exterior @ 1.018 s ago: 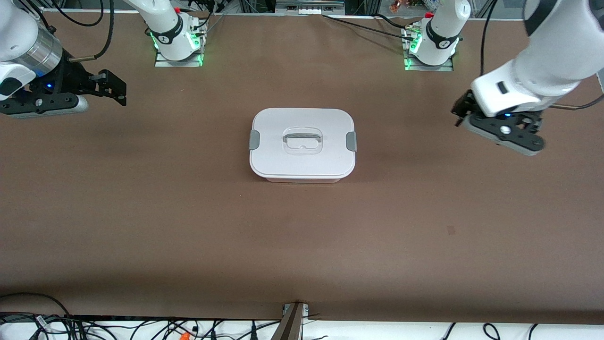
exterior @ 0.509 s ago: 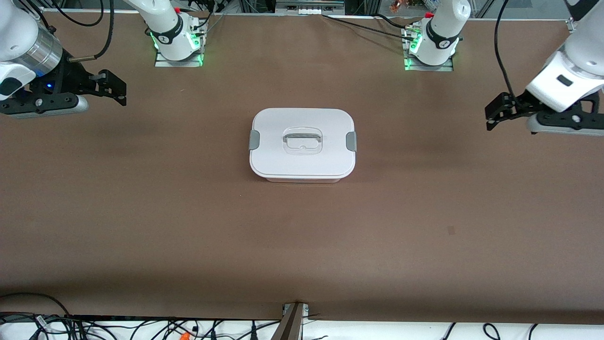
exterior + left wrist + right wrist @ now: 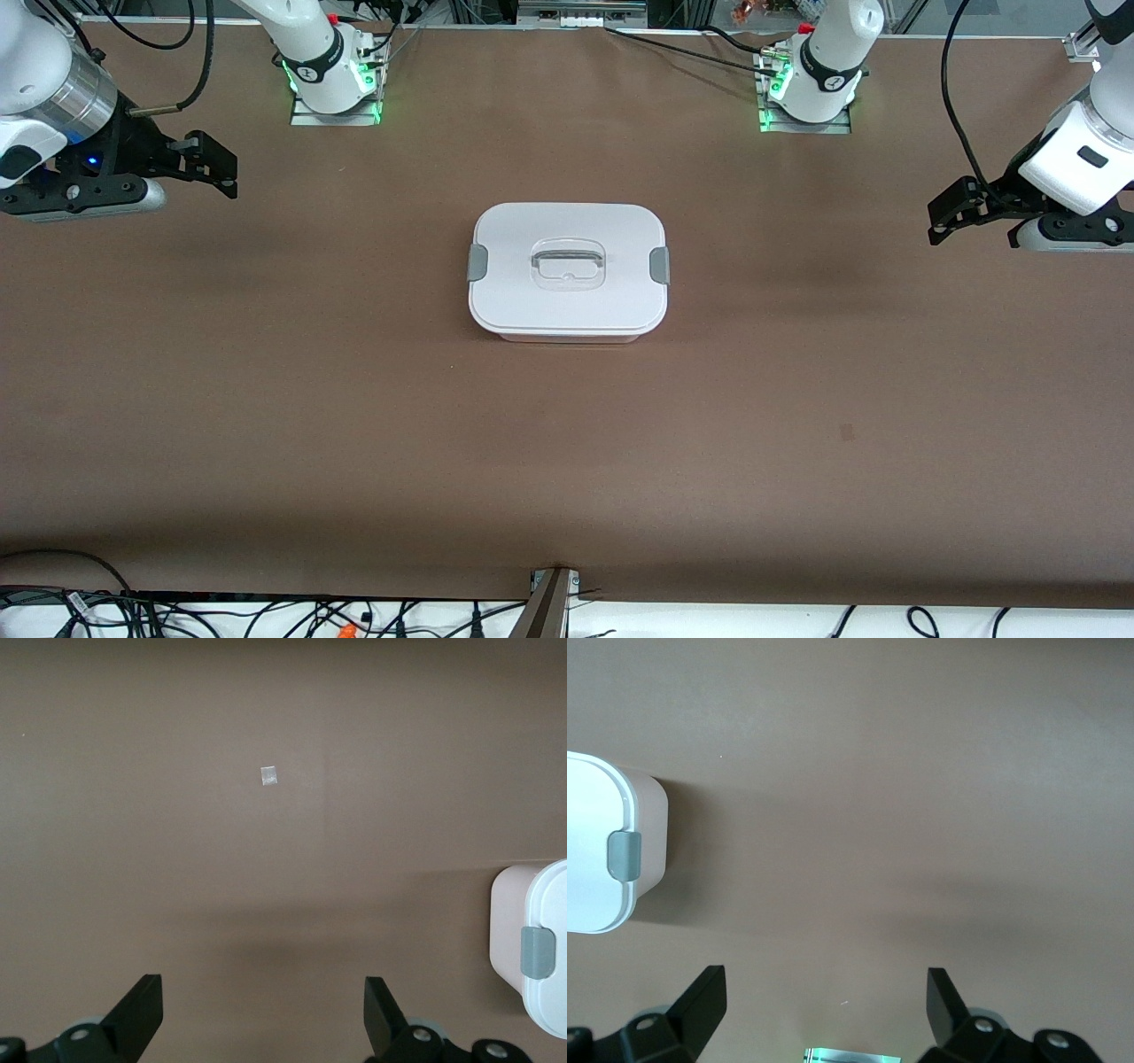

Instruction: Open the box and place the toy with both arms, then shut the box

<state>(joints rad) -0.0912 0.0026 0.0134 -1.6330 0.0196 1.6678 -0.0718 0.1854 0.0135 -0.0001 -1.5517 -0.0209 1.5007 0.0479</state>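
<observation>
Two Franka arms hang above a brown counter (image 3: 266, 425) on which a closed box (image 3: 568, 271) sits at the middle, roughly midway between the two arm bases. At the right arm's end of the counter, the right end effector (image 3: 213, 165) hovers over bare counter, well apart from the box, its black fingers (image 3: 700, 1005) spread wide with nothing between them. The box's white lid (image 3: 567, 306) lies flat on the pale pink tub (image 3: 507, 930), a grey clip (image 3: 477, 263) on each short side and a clear recessed handle (image 3: 568, 263) in the centre. At the left arm's end, the left end effector (image 3: 952, 213) hovers over bare counter, likewise well apart from the box, fingers (image 3: 137, 1014) spread and empty. A small pale square mark (image 3: 269, 776) shows on the counter in the left wrist view.
</observation>
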